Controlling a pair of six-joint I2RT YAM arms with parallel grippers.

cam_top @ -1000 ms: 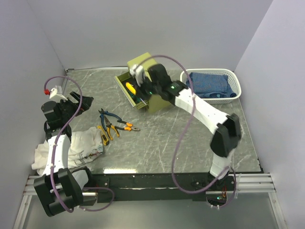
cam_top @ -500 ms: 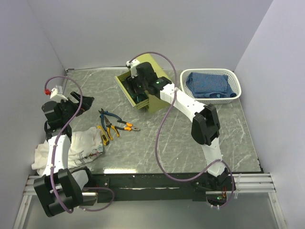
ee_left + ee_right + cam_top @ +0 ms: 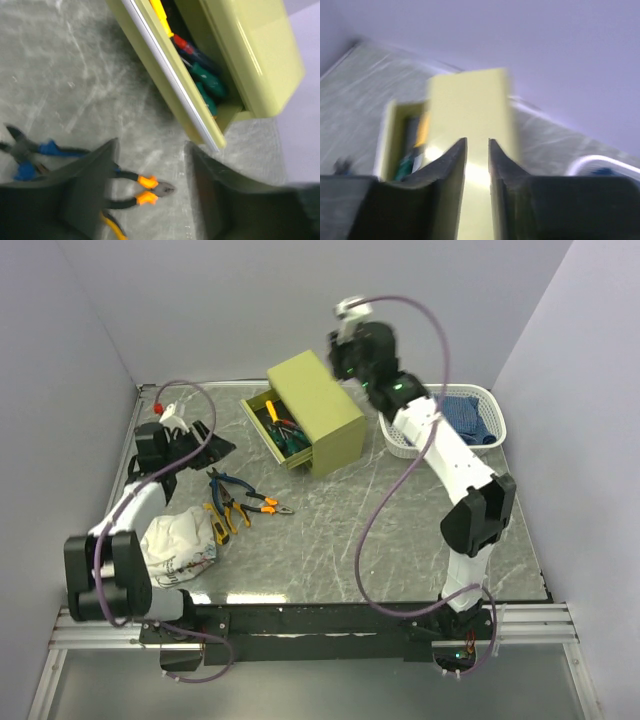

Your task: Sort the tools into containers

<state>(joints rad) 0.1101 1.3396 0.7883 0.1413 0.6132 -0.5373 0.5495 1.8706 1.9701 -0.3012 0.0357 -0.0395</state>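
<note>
The olive cabinet [image 3: 318,405] stands at the back middle with one drawer [image 3: 262,436] pulled out toward the left. Several tools [image 3: 285,432] lie in it, green and red handles [image 3: 202,82] among them. On the table lie blue-handled pliers [image 3: 224,483], orange-handled pliers [image 3: 266,506] and yellow-handled pliers [image 3: 215,521]. My left gripper [image 3: 208,446] hovers just beyond the blue pliers, open and empty [image 3: 151,145], with the orange pliers [image 3: 147,187] below its gap. My right gripper [image 3: 338,350] hangs high over the cabinet's back [image 3: 470,95], almost shut [image 3: 476,141], nothing between its fingers.
A white basket [image 3: 497,420] holding blue cloth sits at the back right, beside the cabinet. A crumpled white cloth [image 3: 176,540] lies at the front left, next to the yellow pliers. Walls close in the table on three sides.
The right gripper has risen out of the drawer to above the cabinet, empty. The left arm has swung forward toward the pliers, its jaws narrowing.
</note>
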